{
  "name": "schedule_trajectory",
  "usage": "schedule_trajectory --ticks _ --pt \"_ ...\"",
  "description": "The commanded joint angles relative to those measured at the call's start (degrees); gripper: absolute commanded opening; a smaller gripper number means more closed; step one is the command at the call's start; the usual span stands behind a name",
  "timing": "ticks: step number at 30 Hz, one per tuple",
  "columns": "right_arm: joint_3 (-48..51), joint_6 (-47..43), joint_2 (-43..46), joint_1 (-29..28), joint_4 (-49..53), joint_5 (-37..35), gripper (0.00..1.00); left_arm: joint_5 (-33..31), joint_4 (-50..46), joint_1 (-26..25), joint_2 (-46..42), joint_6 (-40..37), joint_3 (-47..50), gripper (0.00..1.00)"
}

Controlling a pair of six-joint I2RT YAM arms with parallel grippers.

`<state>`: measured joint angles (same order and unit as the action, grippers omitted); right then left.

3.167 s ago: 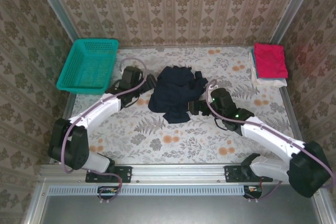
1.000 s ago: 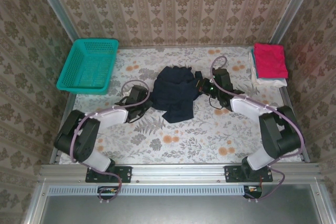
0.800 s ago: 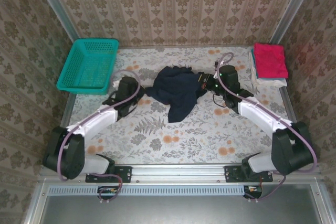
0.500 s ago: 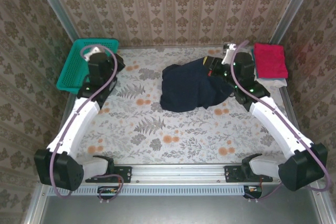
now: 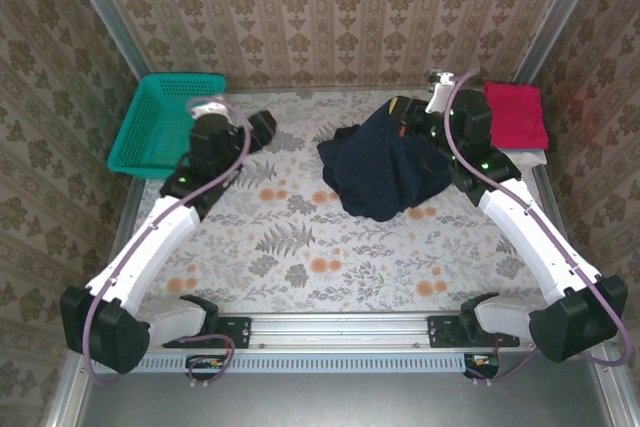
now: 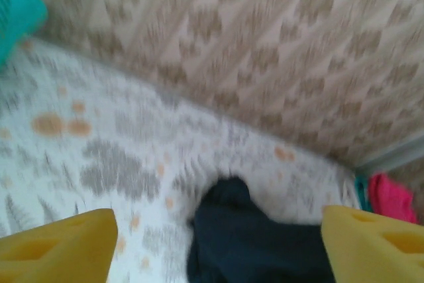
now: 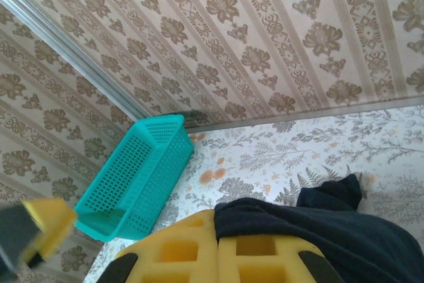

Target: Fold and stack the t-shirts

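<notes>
One navy t-shirt (image 5: 385, 172) bunched, pinched in right tool (image 7: 216, 256), left tool (image 5: 258, 129) spread wide, empty, well apart.

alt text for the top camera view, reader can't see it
The right gripper is shut on the far edge of a navy shirt heaped on the floral table; the left gripper hangs open to its left, apart from it. A teal basket sits far left, and a pink shirt lies folded on a white shirt far right.
</notes>
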<state>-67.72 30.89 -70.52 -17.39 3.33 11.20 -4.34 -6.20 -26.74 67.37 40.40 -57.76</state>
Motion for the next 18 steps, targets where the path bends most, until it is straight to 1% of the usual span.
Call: schedule_trajectory --ticks 1,3,6,9,15,18 --pt "0.62 1.88 -0.12 0.15 -0.48 -0.58 0.0 -0.05 2.0 -4.49 3.45 -0.5 3.52 0.91" --pt "1.18 1.63 0.01 0.25 2.06 -3.99 0.0 0.03 2.33 -6.22 6.58 1.28 4.49 0.95" --pt "3.89 1.08 1.2 0.98 4.56 -9.32 0.0 -0.42 2.23 -7.1 12.13 3.95 3.49 0.96" --pt "7.68 1.94 3.31 3.17 4.99 -10.84 0.0 -0.16 0.04 -7.18 18.52 6.46 -0.75 0.97" --pt "12.15 2.14 7.19 6.6 6.82 -11.03 0.0 4.86 -0.2 -9.26 31.7 13.92 -9.49 0.89" --pt "13.92 2.01 9.72 7.99 8.48 -14.44 0.0 7.61 0.31 -10.13 38.16 17.39 -13.42 0.83"
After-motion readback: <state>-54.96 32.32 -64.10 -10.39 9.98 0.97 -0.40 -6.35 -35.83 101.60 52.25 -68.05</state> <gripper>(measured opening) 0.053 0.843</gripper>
